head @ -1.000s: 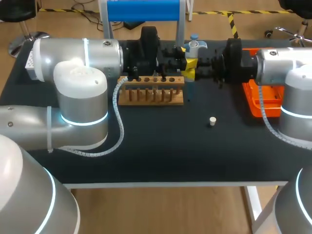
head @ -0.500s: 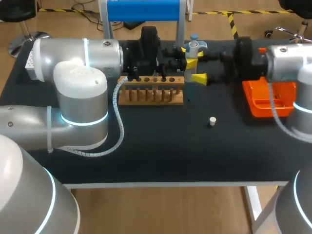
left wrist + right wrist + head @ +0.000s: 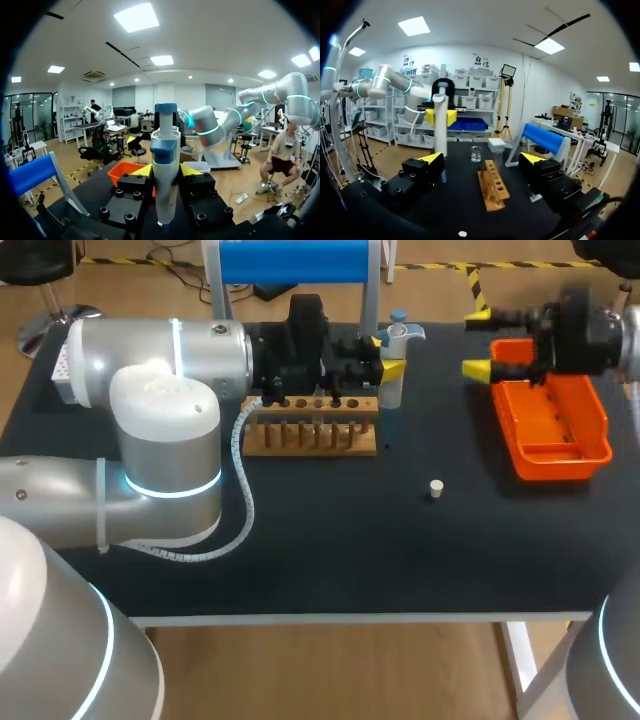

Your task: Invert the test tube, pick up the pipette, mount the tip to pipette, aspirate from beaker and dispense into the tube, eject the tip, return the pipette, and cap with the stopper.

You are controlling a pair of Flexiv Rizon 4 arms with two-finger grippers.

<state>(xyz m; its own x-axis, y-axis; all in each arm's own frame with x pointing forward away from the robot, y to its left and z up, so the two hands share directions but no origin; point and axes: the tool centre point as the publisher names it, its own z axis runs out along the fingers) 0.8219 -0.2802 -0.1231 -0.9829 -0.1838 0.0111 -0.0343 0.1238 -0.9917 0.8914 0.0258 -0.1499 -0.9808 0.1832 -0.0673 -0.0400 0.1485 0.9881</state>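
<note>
So my left pincer [image 3: 167, 171] is clamped on the pipette [image 3: 165, 150], one yellow tip on each side of the barrel. It holds it upright at the back of the desk [image 3: 330, 550], just past the right end of the wooden rack [image 3: 312, 426].

My right pincer [image 3: 478, 340] is spread wide open with nothing in it. It hangs near the back end of the orange tray [image 3: 560, 455], well apart from the pipette.

From the right wrist view, the rack lies straight ahead of the open fingers. The little glass beaker [image 3: 476, 154] stands beyond the rack's far end, well away from the pipette.

The white stopper [image 3: 436, 488] sits alone on the desk in front of the rack, off to its right, touching nothing.
</note>
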